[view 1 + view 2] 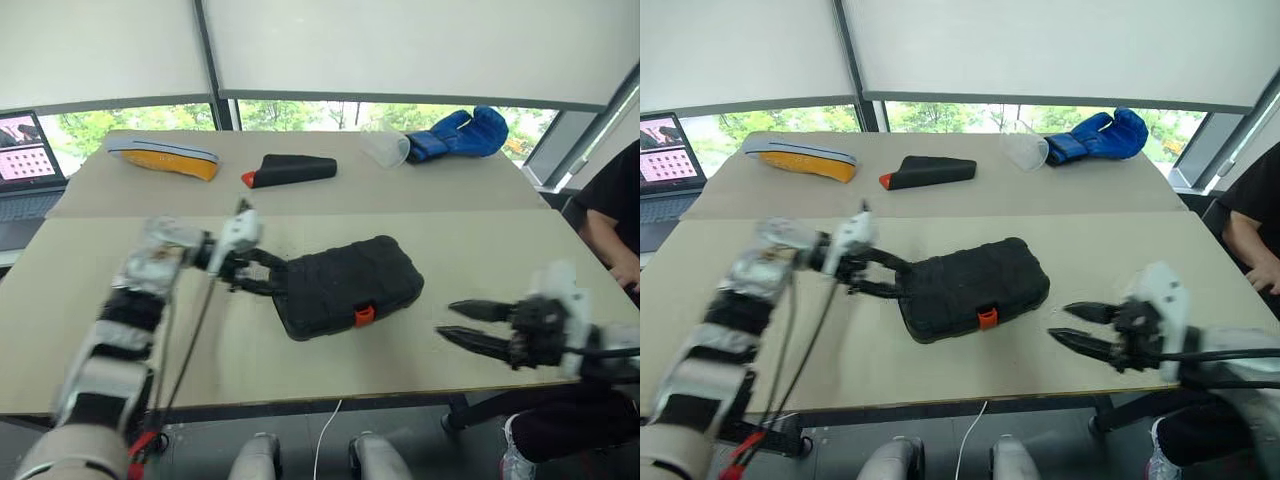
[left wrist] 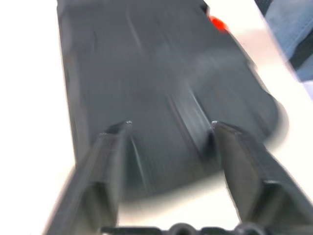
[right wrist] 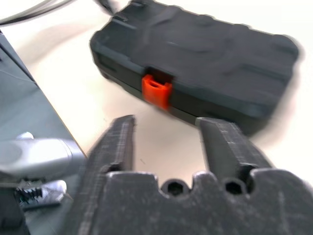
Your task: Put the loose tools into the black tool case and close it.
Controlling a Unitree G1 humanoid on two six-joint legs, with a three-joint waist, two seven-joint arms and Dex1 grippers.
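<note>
The black tool case [image 1: 345,285] lies shut in the middle of the near table, its orange latch [image 1: 364,316] facing the front edge. The loose tools are out of view. My left gripper [image 1: 278,277] stands open at the case's left end, its fingertips over that end's ribbed shell [image 2: 161,73]; I cannot tell whether they touch it. My right gripper [image 1: 447,318] is open and empty, a short way to the right of the case and pointing at it. In the right wrist view the latch [image 3: 157,90] sits just beyond the fingers [image 3: 120,137].
On the far table lie a black wedge pouch with an orange tip [image 1: 290,170], an orange-and-grey object [image 1: 165,158], a clear cup [image 1: 385,148] and a blue boxing glove [image 1: 460,133]. A laptop [image 1: 25,160] stands at the left. A person [image 1: 612,215] sits at the right.
</note>
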